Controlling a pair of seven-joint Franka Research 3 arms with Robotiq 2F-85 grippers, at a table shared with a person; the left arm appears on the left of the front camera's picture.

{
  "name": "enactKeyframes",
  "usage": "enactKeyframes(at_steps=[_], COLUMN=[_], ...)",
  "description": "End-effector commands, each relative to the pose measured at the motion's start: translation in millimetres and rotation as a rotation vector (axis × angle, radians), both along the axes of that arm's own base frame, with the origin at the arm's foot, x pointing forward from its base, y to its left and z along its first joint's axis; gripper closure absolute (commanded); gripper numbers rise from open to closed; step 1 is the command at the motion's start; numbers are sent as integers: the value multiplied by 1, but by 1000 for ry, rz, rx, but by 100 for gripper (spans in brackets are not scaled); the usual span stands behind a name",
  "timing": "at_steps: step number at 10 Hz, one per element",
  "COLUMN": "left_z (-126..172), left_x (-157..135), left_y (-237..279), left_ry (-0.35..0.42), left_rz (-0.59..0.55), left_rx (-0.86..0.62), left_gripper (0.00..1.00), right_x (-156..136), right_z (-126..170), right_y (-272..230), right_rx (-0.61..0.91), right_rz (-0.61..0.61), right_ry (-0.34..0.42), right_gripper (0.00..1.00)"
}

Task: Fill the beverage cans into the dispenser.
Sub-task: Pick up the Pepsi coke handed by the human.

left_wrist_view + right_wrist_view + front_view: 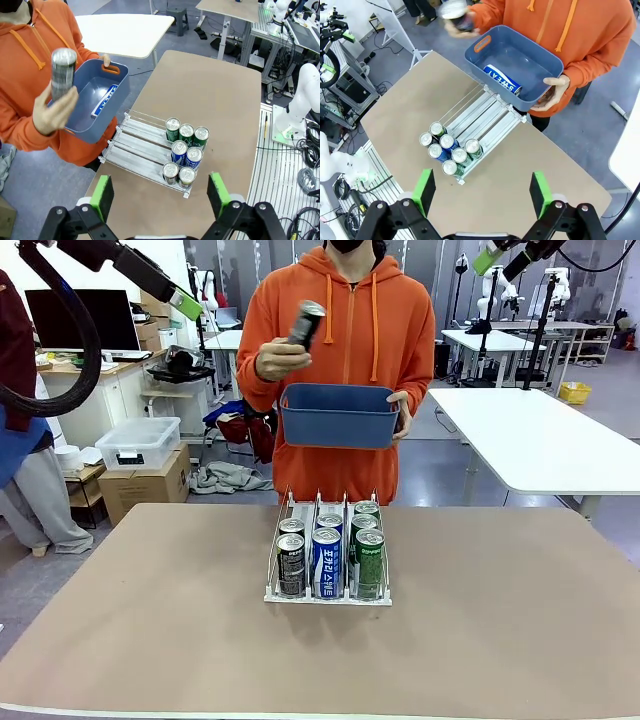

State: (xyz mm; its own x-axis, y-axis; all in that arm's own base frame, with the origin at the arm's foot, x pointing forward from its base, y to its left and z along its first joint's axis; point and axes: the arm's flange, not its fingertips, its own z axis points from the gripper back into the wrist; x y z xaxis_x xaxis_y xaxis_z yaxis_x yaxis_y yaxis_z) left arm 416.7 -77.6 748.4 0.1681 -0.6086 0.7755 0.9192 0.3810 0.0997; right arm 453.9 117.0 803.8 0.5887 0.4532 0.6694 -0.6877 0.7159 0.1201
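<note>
The dispenser [304, 508] sits at the middle of the front view on the table [500, 620], its low lip toward the bottom of the frame; seven beverage cans [326, 562] stand packed at that front end, two black in the picture-left lane, two blue-and-white in the middle lane, three green in the picture-right lane; the far stretch of every lane, toward the top of the frame, is bare, so the filling looks partly done with room left; at least two cans are not yet in it: a blue-and-white can [502, 80] lying in the blue tub [335, 420], and a dark can [305, 322] held up above the tub in the upper middle of the frame; the person's hand [280, 360] is closed around that dark can's lower part, while the other hand [402, 412] grips the tub's picture-right end; the left gripper [160, 192], at the bottom of the left wrist view, has its jaws spread wide with nothing between them, high over the table; the right gripper [482, 189] is likewise spread wide, empty, touching nothing.
</note>
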Motion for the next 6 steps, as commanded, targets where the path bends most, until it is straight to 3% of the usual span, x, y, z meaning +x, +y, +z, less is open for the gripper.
enactKeyframes(at_steps=[1,6], left_z=[-1,-1], left_x=[0,0], left_y=[0,0], left_ry=[3,3], left_rz=[-5,-5], left_rx=[-9,-9], left_gripper=[0,0], right_x=[-1,-1], right_z=[1,1], right_y=[-1,-1], right_rx=[-2,-2], right_rz=[3,3], right_ry=[1,1], right_gripper=[0,0])
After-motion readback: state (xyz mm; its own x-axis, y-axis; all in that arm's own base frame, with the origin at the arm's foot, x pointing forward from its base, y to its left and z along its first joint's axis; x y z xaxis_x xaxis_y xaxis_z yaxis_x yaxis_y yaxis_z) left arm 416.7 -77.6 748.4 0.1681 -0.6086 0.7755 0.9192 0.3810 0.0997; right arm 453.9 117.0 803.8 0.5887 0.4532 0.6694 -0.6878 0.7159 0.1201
